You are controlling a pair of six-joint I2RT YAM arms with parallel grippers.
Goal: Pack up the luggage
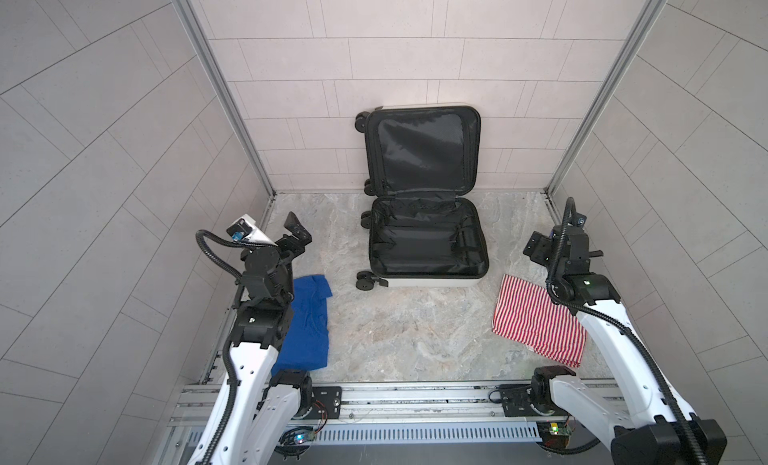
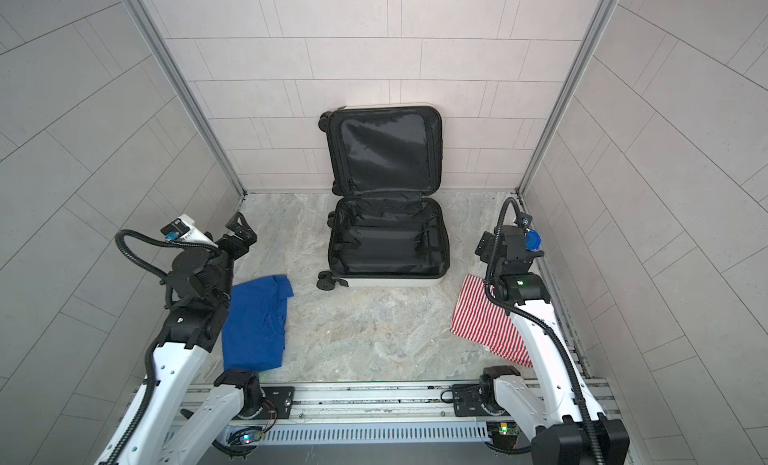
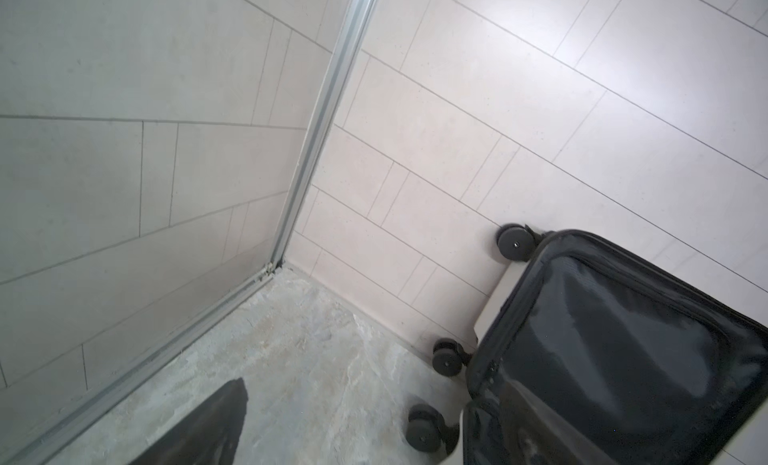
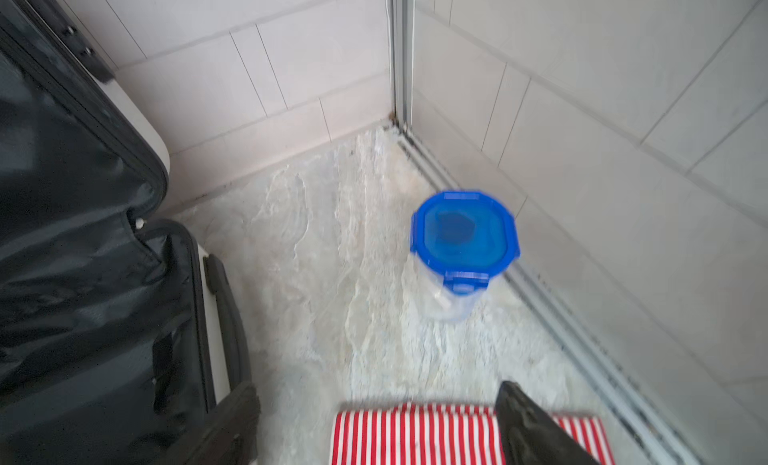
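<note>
the luggage [image 1: 428,238] lies open at the middle of the tabletop's [image 1: 415,330] back edge. its white-shelled base sits flat with the black lining facing up and nothing inside, and its lid stands up against the back wall, wheels pointing to the left side. nothing is packed yet. a folded blue shirt [image 1: 307,326] lies near the front left corner, partly under the left arm. a folded red-and-white striped cloth [image 1: 536,317] lies toward the front right. a clear container with a blue clip lid [image 4: 464,238] stands upright close to the back right corner, just beside the right wall's rail. the left gripper [image 1: 298,230] hangs raised to the left of the luggage with its fingers spread and nothing in them. the right gripper [image 1: 537,247] hovers over the back edge of the striped cloth, short of the container, with its fingers apart and holding nothing. several things could go wrong from here. a pinch that catches only the top layer of a folded garment would probably let it unfold and drape over the luggage rim instead of landing in the base. the container stands so close to the wall that a finger may hit the rail or tip it over. an arm brushing the lid on the way in could knock it shut over the base. a sideways shove might shift the light case.
</note>
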